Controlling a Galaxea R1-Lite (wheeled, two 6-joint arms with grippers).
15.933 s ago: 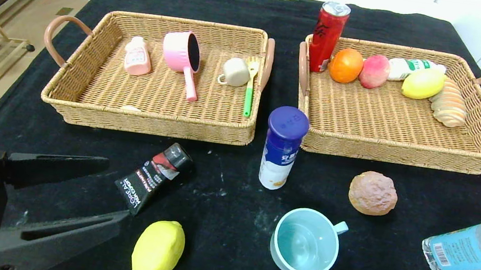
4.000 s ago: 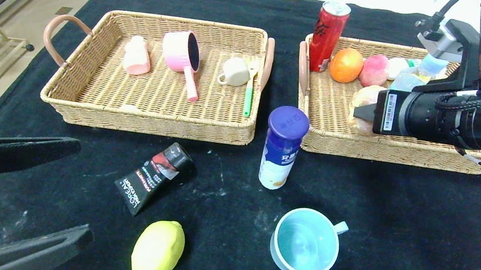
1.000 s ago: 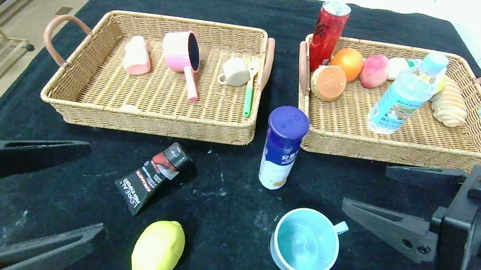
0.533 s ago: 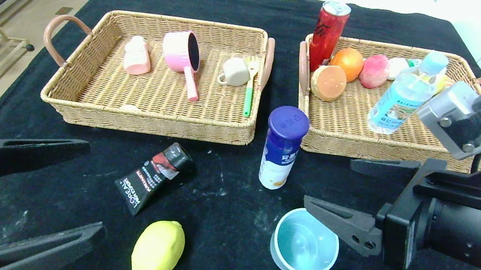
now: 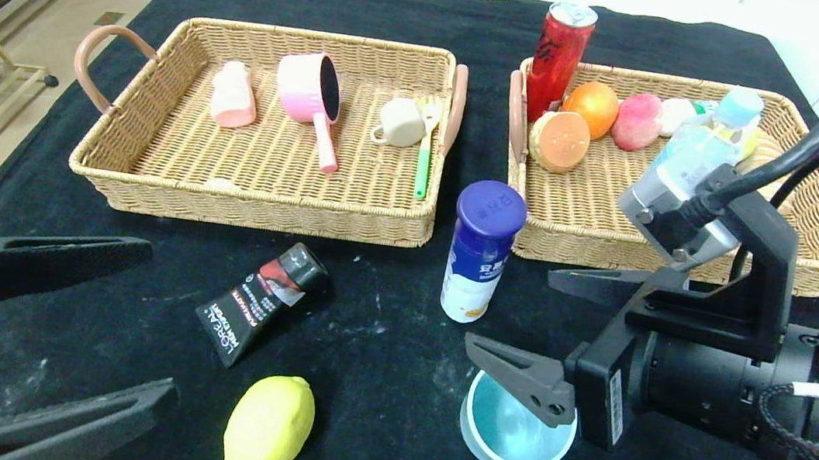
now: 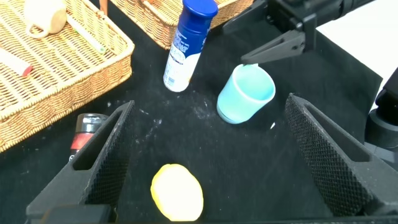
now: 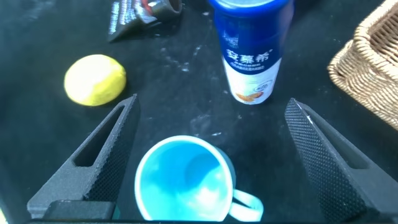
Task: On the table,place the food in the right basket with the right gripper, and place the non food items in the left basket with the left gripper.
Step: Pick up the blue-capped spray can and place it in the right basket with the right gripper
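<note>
My right gripper (image 5: 511, 311) is open and empty, hovering over the teal cup (image 5: 509, 434) with its fingers pointing at the blue-capped white bottle (image 5: 481, 250). In the right wrist view the cup (image 7: 183, 180) lies between the open fingers and the bottle (image 7: 252, 50) stands just beyond them. My left gripper (image 5: 160, 320) is open and empty at the near left. The yellow lemon (image 5: 270, 426) and the black tube (image 5: 260, 301) lie beside it. The lemon (image 6: 177, 191) lies between its fingers in the left wrist view.
The left basket (image 5: 248, 210) holds a pink pot, a pink bottle, a small cup and a green spatula. The right basket (image 5: 579, 252) holds a red can, fruit, a bun, bread and a water bottle.
My right arm has swung in from the right edge to the left, so its open fingers now reach over the teal cup. The left arm has stayed almost still, and the water bottle and the bun have gone from the table into the right basket.
</note>
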